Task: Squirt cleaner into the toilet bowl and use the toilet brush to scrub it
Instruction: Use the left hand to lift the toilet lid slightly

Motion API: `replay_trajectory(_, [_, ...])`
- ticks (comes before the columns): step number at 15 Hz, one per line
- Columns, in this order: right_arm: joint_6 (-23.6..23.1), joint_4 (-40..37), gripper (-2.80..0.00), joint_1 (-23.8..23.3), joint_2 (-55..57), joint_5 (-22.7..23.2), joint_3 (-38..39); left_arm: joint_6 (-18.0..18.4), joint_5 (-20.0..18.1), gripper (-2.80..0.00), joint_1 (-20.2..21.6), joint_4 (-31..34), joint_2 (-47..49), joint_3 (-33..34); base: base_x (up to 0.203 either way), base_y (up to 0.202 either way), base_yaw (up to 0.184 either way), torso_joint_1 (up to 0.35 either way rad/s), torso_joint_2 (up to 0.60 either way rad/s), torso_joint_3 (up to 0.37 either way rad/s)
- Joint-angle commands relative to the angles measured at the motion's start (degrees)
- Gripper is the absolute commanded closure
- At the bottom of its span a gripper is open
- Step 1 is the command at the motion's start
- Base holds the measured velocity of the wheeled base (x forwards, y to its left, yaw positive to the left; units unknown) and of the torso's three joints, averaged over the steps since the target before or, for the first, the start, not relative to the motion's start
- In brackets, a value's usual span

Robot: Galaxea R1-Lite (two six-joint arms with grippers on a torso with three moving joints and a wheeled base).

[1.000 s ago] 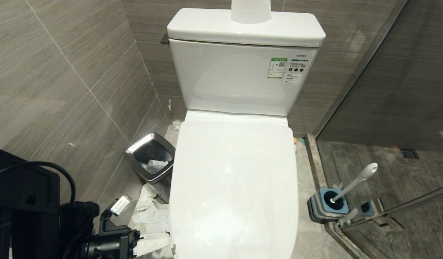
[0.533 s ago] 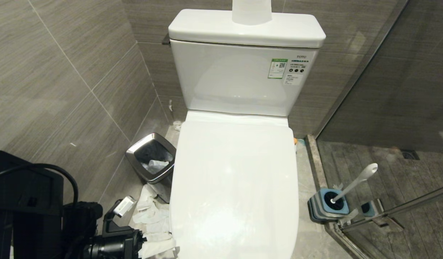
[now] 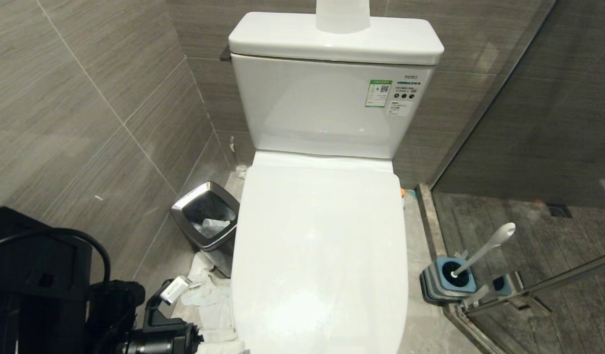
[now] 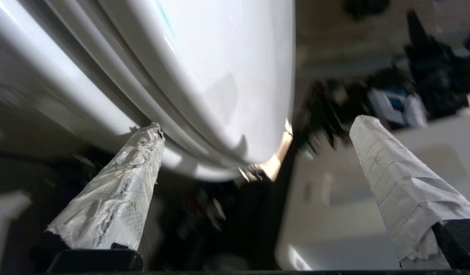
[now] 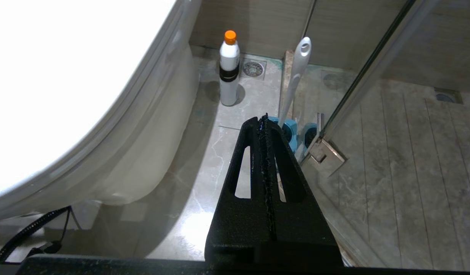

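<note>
The white toilet's lid (image 3: 322, 246) is down, so the toilet bowl is hidden beneath it; its outer side (image 5: 143, 152) shows. My left gripper (image 4: 257, 124) is open at the toilet's front left edge, low down. One taped finger (image 4: 131, 179) lies close under the lid's rim (image 4: 204, 76), the other taped finger (image 4: 391, 172) stands off to the side. The cleaner (image 5: 229, 72), orange-capped, stands on the floor right of the toilet. The toilet brush (image 3: 484, 248) leans in its blue-and-grey holder (image 3: 447, 280). My right gripper (image 5: 263, 118) is shut and empty, above the floor near the holder.
A steel-rimmed waste bin (image 3: 206, 216) stands left of the toilet with crumpled paper (image 3: 204, 295) on the floor before it. A paper roll (image 3: 342, 14) sits on the cistern. The glass shower door (image 3: 528, 123) and its hinge (image 5: 326, 154) stand right of the brush.
My left arm has slid down and to the right in the head view, toward the toilet's front. Its taped fingers have nearly left the bottom edge. Everything else is as before.
</note>
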State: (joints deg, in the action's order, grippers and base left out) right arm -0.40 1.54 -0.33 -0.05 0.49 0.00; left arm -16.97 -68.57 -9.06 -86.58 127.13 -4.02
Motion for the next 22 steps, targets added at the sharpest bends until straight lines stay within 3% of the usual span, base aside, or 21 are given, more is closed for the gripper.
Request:
replay_trajectory(1, [-0.04, 0.05, 0.0, -0.02, -0.04, 0.03, 0.7, -0.2, -3.27, -2.8, -0.51, -1.08, -2.98, 1.75, 0.0, 0.0, 0.0, 0.0, 0.0, 0.0])
replay_trajectory(6, [-0.04, 0.05, 0.0, -0.02, -0.04, 0.03, 0.7, -0.51, -5.61, -2.8, -0.61, -1.08, -5.95, 2.0, 0.0, 0.0, 0.0, 0.0, 0.0, 0.0])
replay_trajectory(10, [-0.04, 0.05, 0.0, -0.02, -0.04, 0.03, 0.7, -2.81, -6.31, -2.8, -0.61, -1.08, -9.68, 1.42, 0.0, 0.0, 0.0, 0.0, 0.0, 0.0])
replay_trajectory(15, [-0.04, 0.05, 0.0, -0.02, -0.04, 0.03, 0.7, -11.88, -6.23, -2.8, -1.05, -1.08, -14.52, -1.7, 0.0, 0.0, 0.0, 0.0, 0.0, 0.0])
replay_trajectory(22, [0.05, 0.05, 0.0, -0.02, -0.04, 0.03, 0.7, -30.44, -6.17, -2.8, -1.08, -1.08, -30.2, -2.29, 0.0, 0.0, 0.0, 0.0, 0.0, 0.0])
